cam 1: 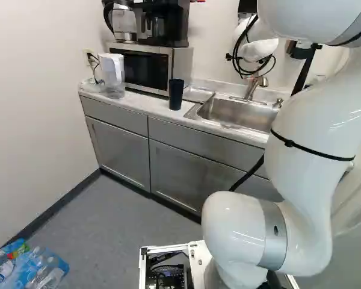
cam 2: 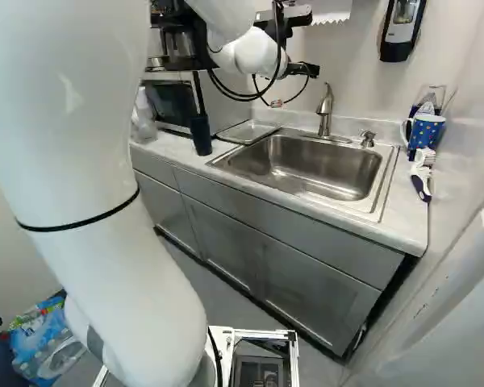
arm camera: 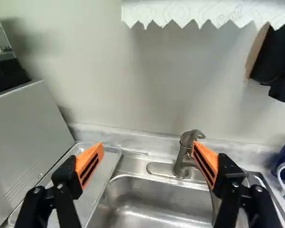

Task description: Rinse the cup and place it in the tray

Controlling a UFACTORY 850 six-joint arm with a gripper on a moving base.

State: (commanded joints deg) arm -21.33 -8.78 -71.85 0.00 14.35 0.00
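The dark blue tumbler [cam 1: 176,94], smooth and round-sided, stands upright on the pale, faintly mottled counter [cam 1: 154,108], above the centre of the left base view. It is just beside the sink's rim and in front of the shallow metal tray [cam 2: 244,131], a rounded rectangle with a raised edge.

The tool [cam 2: 302,71] is near the top of the right base view, with its two fingers spread well apart and nothing between their wedge-shaped, ribbed orange pads [arm camera: 90,164]. Ahead of them in the wrist view are the curved brushed-metal faucet [arm camera: 184,154] and a plain wall.

The stainless basin [cam 2: 302,165], a round-cornered rectangle, lies right of centre in the right base view; at that view's right stand a polka-dot mug [cam 2: 427,131] and a white-and-dark brush [cam 2: 421,176]. A boxy microwave [cam 1: 138,68] is at the upper left of the left base view, beside a translucent pitcher [cam 1: 112,72].
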